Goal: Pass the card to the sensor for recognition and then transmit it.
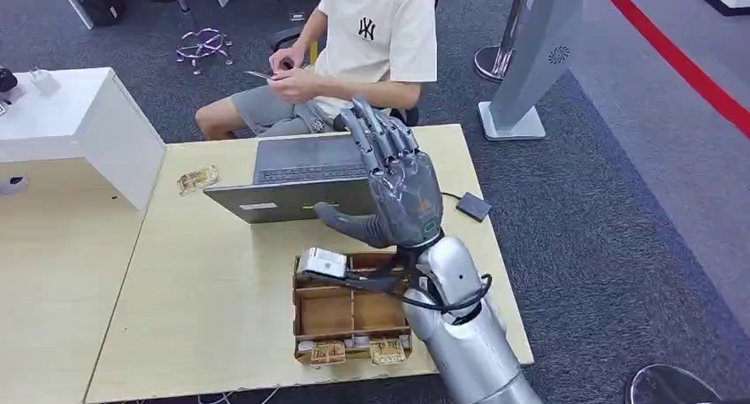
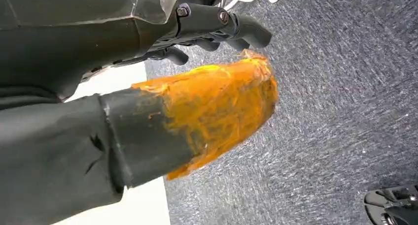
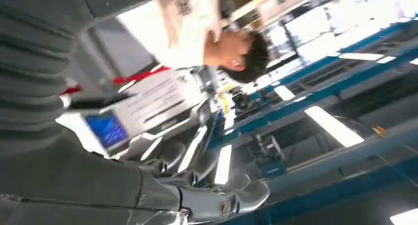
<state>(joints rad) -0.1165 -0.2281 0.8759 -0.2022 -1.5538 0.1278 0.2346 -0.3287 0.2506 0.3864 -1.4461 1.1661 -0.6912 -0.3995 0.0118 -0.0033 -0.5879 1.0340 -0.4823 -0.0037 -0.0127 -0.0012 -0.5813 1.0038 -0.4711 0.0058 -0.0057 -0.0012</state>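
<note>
Right hand point(image 1: 400, 185): raised above the table point(image 1: 212, 280), palm side toward the laptop point(image 1: 292, 179), fingers spread, nothing held. Left hand point(image 2: 148, 87): hung beside the body over grey carpet, thumb tip wrapped in orange; fingers extended, nothing seen in them. Card point(image 1: 258, 75): thin flat piece, apparently the card, held in both hands of the seated person point(image 1: 371, 41) across the table, well apart from the right hand. Sensor point(image 1: 321, 262): taken to be the small white device at the far left corner of the wooden tray point(image 1: 349, 311), just below the raised hand. Progress, as judged: handover apparently complete, card with the person; whether recognition at the sensor took place could not be told. Left to do: likely only lowering the arm.
</note>
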